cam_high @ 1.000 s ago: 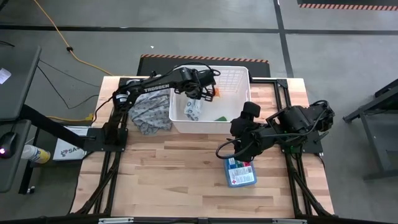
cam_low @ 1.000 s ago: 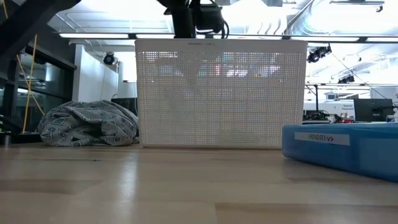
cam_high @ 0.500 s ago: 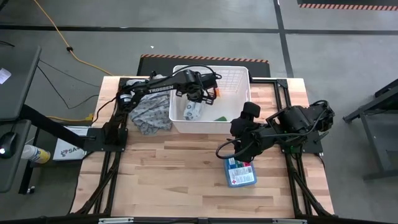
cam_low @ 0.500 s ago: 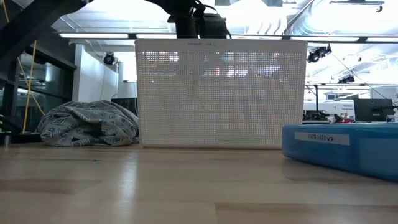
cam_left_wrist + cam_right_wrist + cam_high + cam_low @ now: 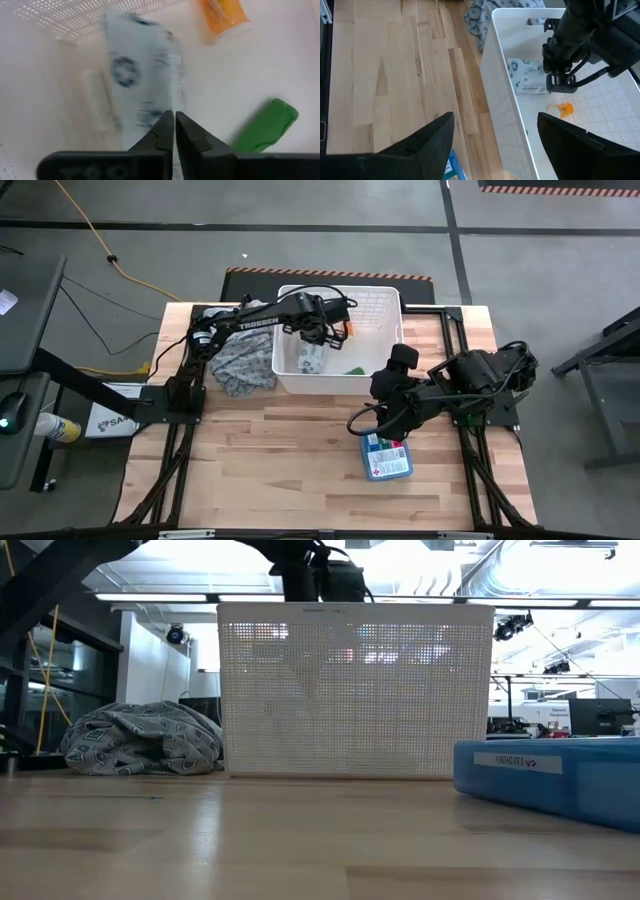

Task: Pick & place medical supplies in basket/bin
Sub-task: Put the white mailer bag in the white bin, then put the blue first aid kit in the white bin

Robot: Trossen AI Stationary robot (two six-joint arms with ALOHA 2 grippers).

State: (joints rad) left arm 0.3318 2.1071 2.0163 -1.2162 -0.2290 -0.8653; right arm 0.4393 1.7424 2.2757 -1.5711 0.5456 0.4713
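Over basket [image 5: 378, 305]: left arm's fingers [image 5: 174, 131] pinched on wipes pack [image 5: 142, 80]; right's spread wide.

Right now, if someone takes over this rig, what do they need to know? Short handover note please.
Left gripper: inside the basket, fingers closed, holding the wipes pack.
Right gripper: open, empty, hovering over the table beside the basket's front wall, near the blue box.
Done: orange bottle and green tube lie in the basket.
Left: blue box is on the table, outside the basket. White tube not clearly identifiable.
Cloth heap stays left of the basket.
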